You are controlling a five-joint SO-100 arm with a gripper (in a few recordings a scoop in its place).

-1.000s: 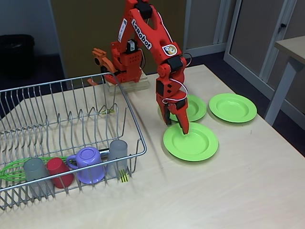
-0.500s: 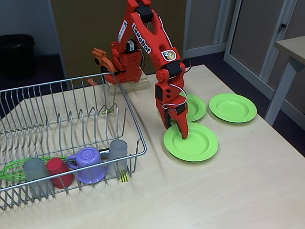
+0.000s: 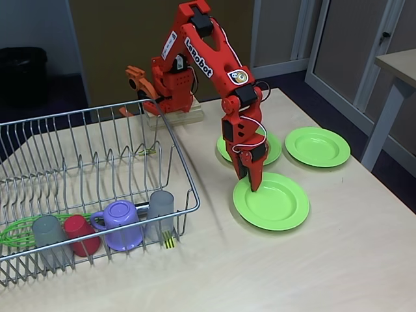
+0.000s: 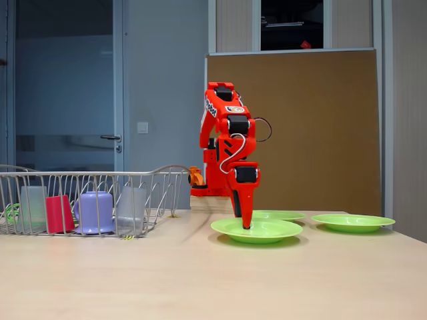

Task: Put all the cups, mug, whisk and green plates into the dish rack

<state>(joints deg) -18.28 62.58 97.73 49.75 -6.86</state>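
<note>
Arm extended forward and bent downward; hand points vertically down, fingers close together.

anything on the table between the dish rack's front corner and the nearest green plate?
Nothing: in a fixed view the tabletop between the dish rack and the nearest green plate is bare wood. The gripper stands on that plate's left rim.

three green plates lie on the table; cups, mug, whisk sit in the dish rack.
</note>
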